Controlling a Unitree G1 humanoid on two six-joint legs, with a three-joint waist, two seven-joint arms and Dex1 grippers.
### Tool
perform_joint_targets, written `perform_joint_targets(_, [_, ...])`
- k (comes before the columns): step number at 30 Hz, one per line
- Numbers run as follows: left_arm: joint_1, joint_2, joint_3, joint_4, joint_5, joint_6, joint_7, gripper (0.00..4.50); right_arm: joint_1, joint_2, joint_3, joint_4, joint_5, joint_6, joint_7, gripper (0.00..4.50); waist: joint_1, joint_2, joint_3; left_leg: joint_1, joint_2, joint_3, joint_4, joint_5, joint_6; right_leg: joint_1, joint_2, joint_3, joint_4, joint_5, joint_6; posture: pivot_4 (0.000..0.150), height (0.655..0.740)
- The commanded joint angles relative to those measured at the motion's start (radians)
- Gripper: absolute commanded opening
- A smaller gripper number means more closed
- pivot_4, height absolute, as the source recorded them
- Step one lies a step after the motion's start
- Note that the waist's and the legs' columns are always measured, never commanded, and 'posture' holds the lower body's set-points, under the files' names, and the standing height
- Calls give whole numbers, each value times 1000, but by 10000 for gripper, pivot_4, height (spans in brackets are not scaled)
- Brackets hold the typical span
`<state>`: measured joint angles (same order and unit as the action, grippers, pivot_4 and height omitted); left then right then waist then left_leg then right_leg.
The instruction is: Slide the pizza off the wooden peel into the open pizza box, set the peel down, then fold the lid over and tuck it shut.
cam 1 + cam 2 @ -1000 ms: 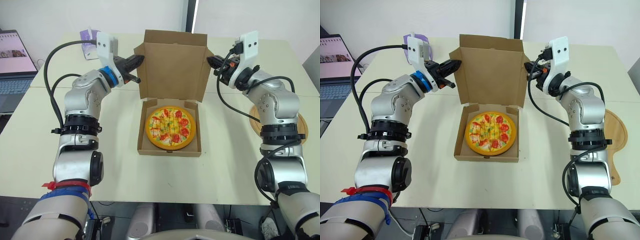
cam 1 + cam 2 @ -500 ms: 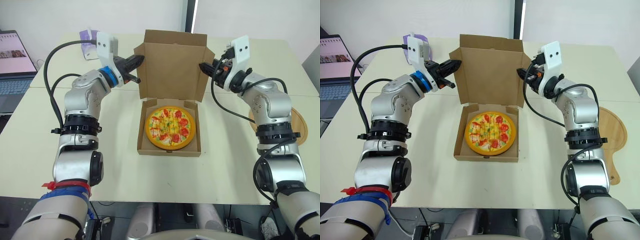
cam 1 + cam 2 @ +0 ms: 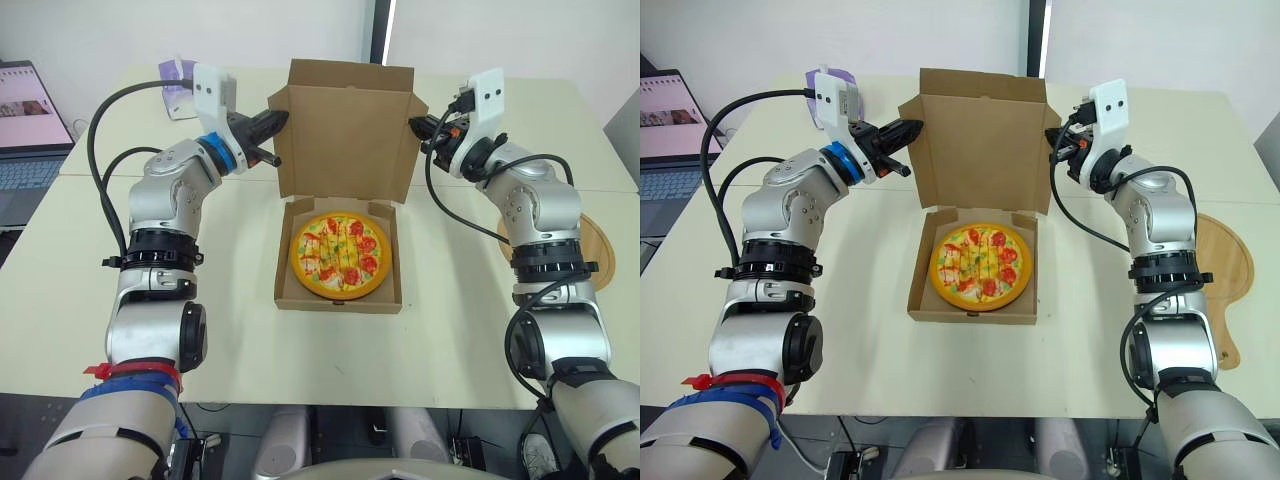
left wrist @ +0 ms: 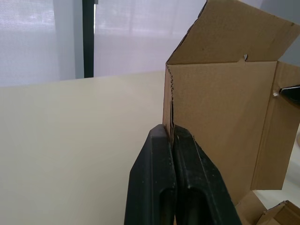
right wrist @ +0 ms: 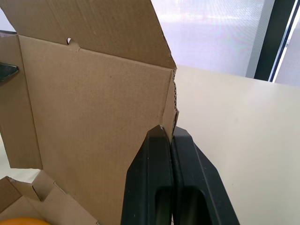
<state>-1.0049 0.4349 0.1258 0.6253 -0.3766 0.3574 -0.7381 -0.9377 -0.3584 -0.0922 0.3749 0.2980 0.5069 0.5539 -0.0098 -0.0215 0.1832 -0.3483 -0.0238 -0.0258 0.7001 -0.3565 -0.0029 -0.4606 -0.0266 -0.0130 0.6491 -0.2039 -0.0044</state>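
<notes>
A cream table (image 3: 230, 330) stood before a white wall (image 3: 200, 30) with a dark upright strip (image 3: 381, 30) in it. A seam crossed the tabletop from side to side. A laptop (image 3: 25, 140) sat open at the left edge, and a small purple item (image 3: 178, 75) stood near the far left corner. The peel (image 3: 1225, 275) lay flat at the right edge, partly hidden behind the right arm and well apart from everything else.

The box (image 3: 285, 270) sat at the middle of the tabletop, open, with the pizza (image 3: 341, 254) lying flat in its tray, inside the walls. The lid (image 3: 345, 130) stood upright from the tray's far wall, its top flap tipped a little forward and its two side flaps angled toward the robot.

The left gripper (image 4: 171, 133) was at the lid's left flap (image 3: 282, 150), about halfway up. Its fingers (image 4: 157, 159) were pressed together, with the thin cardboard edge caught between the tips. The right gripper (image 5: 171, 133) was at the right flap (image 3: 411, 160), at much the same height. Its fingers (image 5: 154, 159) were likewise closed, pinching that flap's edge. Both grippers were above and behind the pizza, not touching it, one on each side of the lid.
</notes>
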Motion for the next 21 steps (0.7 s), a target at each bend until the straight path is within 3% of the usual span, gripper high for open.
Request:
perform_joint_targets(1, [-25,6,19,-41,0,-30,-12,0,-34,4,-19,-42,17,-28,5,279,0,0,0,0,0,0,0,0,0,0,0,0,0,0,0,1500,7400])
perform_joint_targets(14, [-72,-17,12,-35,27,-71,29,0,-85,33,-18,-18,-27,-124,-80,279,-6,0,0,0,0,0,1,0,0,0,0,0,1,0,0,1500,7400])
perform_joint_targets(21, [-9,-27,-1,-175,45,-40,103,0,-25,78,25,-179,-60,-59,-160,279,-17,0,0,-1,0,1,1,0,0,-2,0,1,3,0,0,1500,7400])
